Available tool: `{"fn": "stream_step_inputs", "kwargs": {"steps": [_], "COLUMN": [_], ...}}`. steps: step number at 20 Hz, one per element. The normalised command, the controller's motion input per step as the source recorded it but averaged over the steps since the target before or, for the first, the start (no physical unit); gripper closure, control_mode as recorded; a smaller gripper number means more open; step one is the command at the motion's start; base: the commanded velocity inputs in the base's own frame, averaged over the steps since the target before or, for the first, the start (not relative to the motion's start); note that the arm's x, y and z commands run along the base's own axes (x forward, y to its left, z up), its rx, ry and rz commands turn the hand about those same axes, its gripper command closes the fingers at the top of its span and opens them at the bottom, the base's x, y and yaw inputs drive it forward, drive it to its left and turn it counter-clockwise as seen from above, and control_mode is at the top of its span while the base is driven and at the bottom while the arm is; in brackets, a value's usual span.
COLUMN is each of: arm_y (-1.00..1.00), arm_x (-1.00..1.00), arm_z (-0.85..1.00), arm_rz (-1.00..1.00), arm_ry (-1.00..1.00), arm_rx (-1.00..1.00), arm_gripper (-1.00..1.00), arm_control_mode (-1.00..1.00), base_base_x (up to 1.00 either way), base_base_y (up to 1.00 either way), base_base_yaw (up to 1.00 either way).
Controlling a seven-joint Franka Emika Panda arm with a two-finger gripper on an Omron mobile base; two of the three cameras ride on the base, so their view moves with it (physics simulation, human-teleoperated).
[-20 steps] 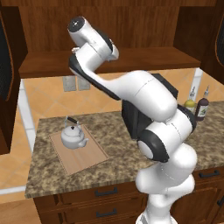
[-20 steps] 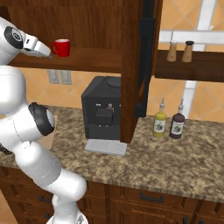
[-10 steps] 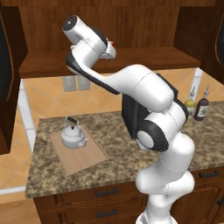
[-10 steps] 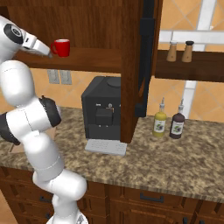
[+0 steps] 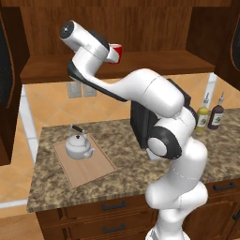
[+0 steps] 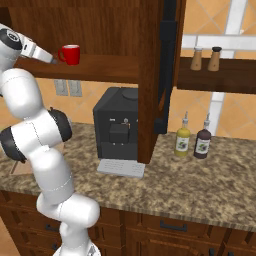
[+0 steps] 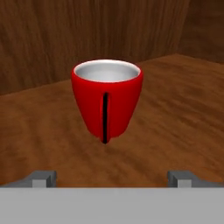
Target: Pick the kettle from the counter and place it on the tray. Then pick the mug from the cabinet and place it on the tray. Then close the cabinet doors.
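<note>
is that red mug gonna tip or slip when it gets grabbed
The small red mug looks rigid. It narrows toward a small base, so a sideways nudge could probably tip it. Its glossy tapered sides may slip in the open end effector.

The mug (image 7: 106, 98) showed smooth, glossy red with a white inside; the cabinet (image 7: 183, 109) shelf was grained wood, the counter (image 5: 136, 178) speckled granite, the kettle (image 5: 78, 146) shiny metal.
</note>
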Motion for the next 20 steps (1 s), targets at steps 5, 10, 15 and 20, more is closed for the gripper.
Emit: {"fn": "stream_step_inputs", "kwargs": {"steps": [5, 10, 15, 20], "arm_y": [0.00, 0.00, 0.00, -0.01], "arm_x": [0.29, 0.23, 0.18, 0.22], "arm_z": [0.00, 0.01, 0.07, 0.02], "arm_rz": [0.00, 0.00, 0.00, 0.00], "arm_ry": [0.00, 0.00, 0.00, 0.00], "arm_rx": [0.00, 0.00, 0.00, 0.00], "arm_gripper": [-1.00, -1.00, -1.00, -1.00], "arm_control_mode": [-1.00, -1.00, -1.00, -1.00], "base_base_x": [0.00, 0.00, 0.00, 0.00], "base_base_y": [0.00, 0.00, 0.00, 0.00], "base_base_yaw": [0.00, 0.00, 0.00, 0.00]}}
